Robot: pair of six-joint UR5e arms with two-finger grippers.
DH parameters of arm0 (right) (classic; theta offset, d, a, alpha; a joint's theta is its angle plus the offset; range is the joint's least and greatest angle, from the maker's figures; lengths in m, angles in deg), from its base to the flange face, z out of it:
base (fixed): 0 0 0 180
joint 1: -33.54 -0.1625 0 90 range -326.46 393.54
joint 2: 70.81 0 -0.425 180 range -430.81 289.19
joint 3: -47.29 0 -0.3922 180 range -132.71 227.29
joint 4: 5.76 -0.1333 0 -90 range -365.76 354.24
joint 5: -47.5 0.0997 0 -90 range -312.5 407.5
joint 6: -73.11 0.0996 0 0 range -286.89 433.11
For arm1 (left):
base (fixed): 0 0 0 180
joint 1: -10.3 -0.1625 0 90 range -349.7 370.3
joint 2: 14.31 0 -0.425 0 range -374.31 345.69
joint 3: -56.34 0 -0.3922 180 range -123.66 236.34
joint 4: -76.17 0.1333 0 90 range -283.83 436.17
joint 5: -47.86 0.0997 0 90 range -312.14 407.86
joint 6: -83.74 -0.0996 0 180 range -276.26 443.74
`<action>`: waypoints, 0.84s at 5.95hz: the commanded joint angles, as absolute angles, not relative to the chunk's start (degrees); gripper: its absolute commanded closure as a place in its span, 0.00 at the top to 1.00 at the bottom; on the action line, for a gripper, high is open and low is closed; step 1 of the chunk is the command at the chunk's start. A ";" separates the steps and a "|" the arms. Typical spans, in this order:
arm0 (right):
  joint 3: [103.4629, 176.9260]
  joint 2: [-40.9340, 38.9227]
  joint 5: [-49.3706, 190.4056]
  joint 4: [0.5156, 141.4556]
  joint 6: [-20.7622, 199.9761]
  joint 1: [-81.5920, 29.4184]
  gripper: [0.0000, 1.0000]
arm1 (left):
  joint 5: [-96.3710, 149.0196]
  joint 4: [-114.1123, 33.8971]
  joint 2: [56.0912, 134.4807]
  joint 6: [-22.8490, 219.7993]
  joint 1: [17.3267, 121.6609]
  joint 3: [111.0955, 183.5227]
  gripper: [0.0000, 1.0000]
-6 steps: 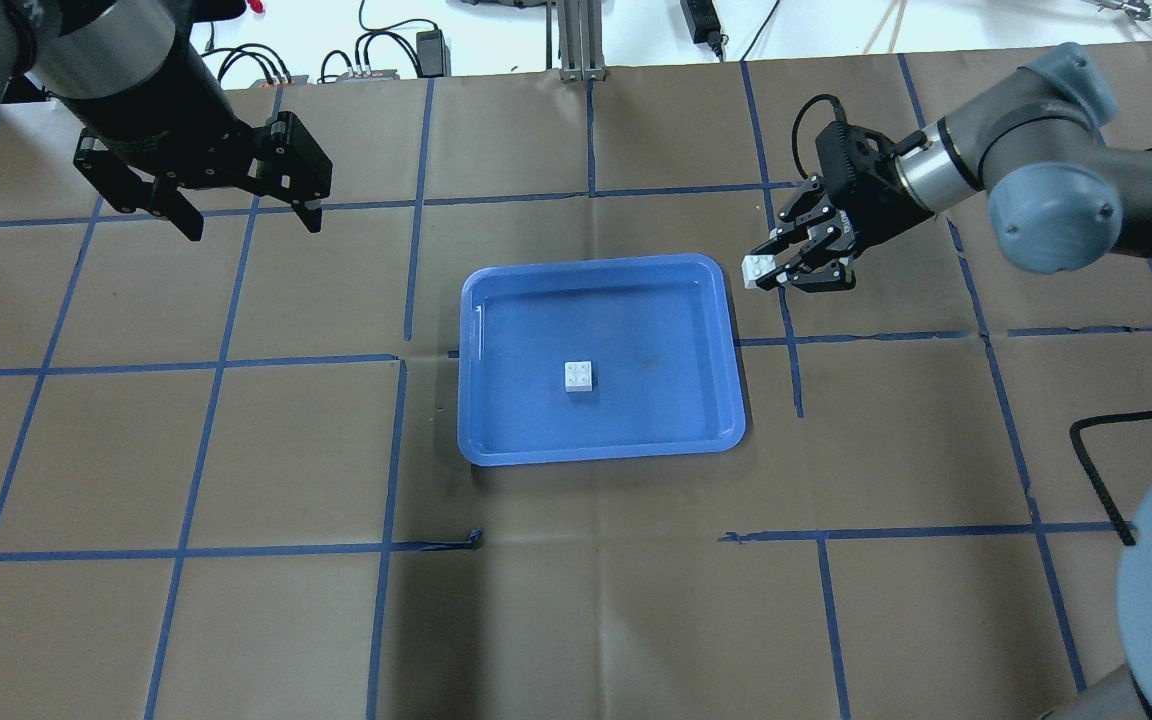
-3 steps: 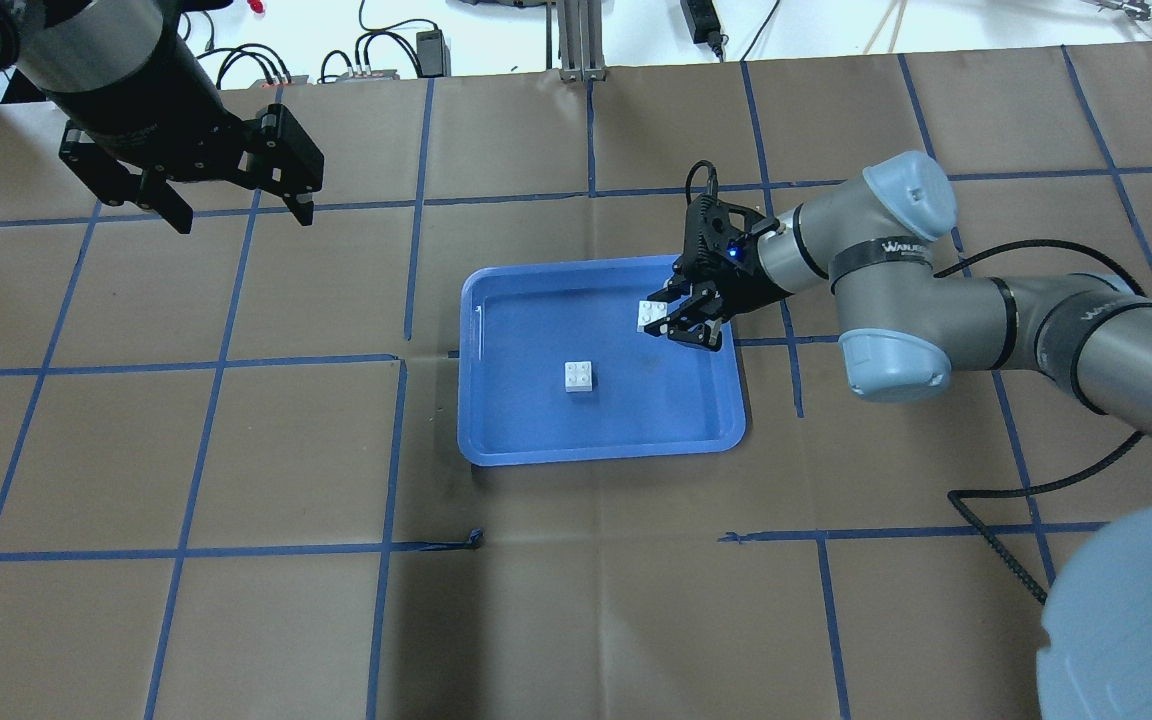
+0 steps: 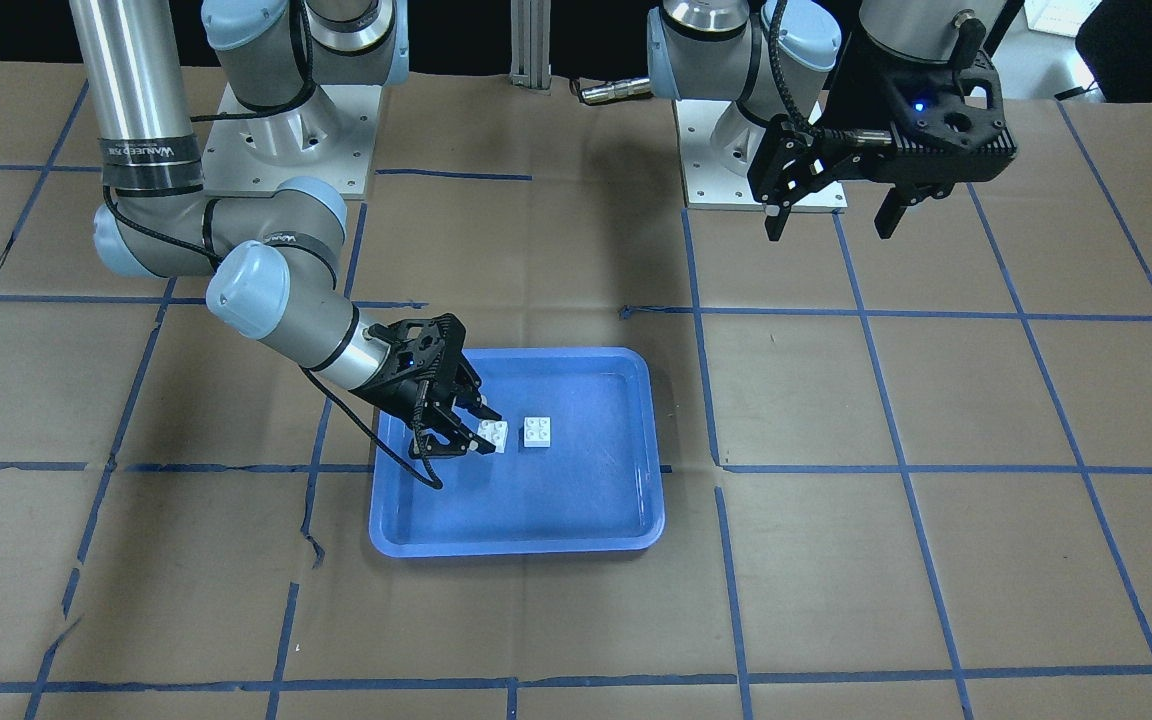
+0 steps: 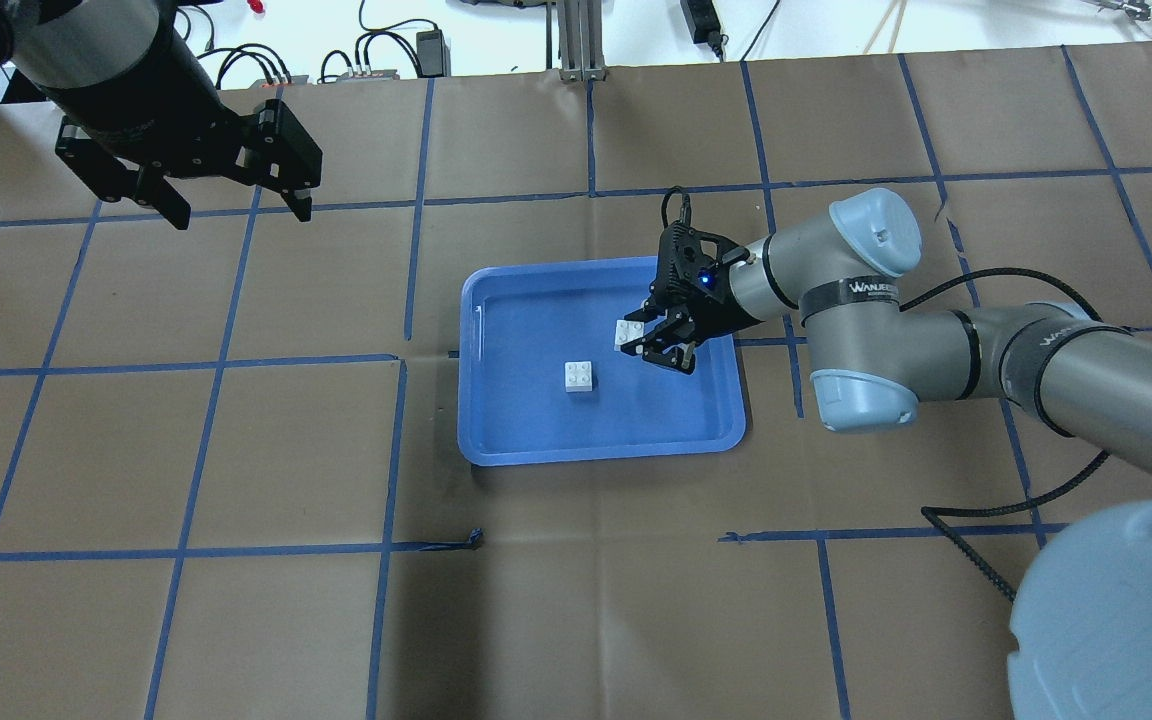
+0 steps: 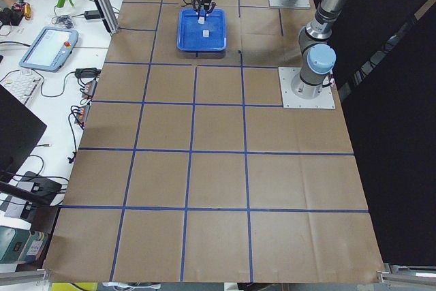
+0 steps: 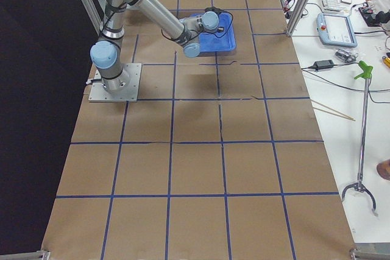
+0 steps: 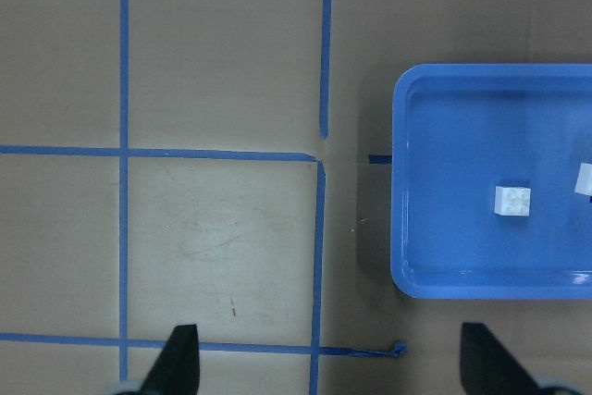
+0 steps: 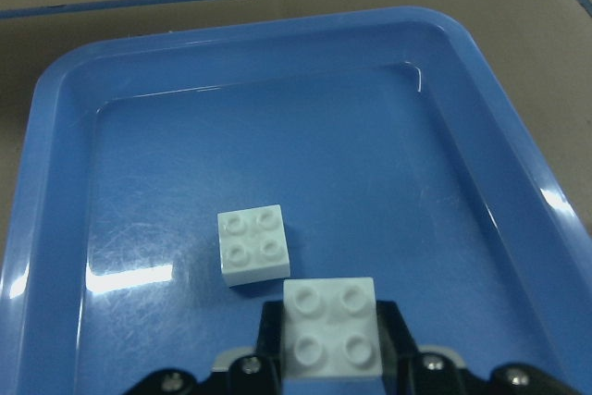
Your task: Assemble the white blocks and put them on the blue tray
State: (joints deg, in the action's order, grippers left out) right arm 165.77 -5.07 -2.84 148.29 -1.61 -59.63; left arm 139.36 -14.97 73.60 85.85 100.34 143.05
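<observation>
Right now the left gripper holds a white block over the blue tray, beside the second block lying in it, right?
Wrong arm: the right gripper holds the white block over the blue tray, beside the second block. The overhead view shows it; the left gripper is open.

Brown paper [image 4: 576, 620] gridded with blue tape [image 4: 387, 548] covers my table. A teach pendant [image 6: 336, 30] and a green-handled reacher [image 6: 362, 126] lie on the white side bench [image 6: 378, 150].

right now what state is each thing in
blue tray, right way up, one block lying in it
loose white block, studs up on the tray floor, unattached
held white block, studs up, clamped over the tray
right gripper, shut on the held white block
left gripper, open, empty, away from the tray
</observation>
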 commanded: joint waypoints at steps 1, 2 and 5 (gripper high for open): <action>165.85 -7.17 -3.30 150.41 -1.34 -60.93 0.26 | 139.35 -14.97 73.58 85.85 100.30 143.17 1.00; 165.85 -8.66 -3.48 152.25 -1.34 -61.02 0.26 | 139.35 -14.88 73.58 85.85 100.30 143.18 1.00; 166.20 -8.76 -3.57 152.53 -1.34 -61.03 0.26 | 139.44 -14.71 73.58 85.85 100.30 143.35 1.00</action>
State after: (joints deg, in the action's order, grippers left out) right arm 165.97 -8.77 -3.50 152.53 -1.34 -61.02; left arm 139.32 -14.75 73.58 85.85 100.30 143.25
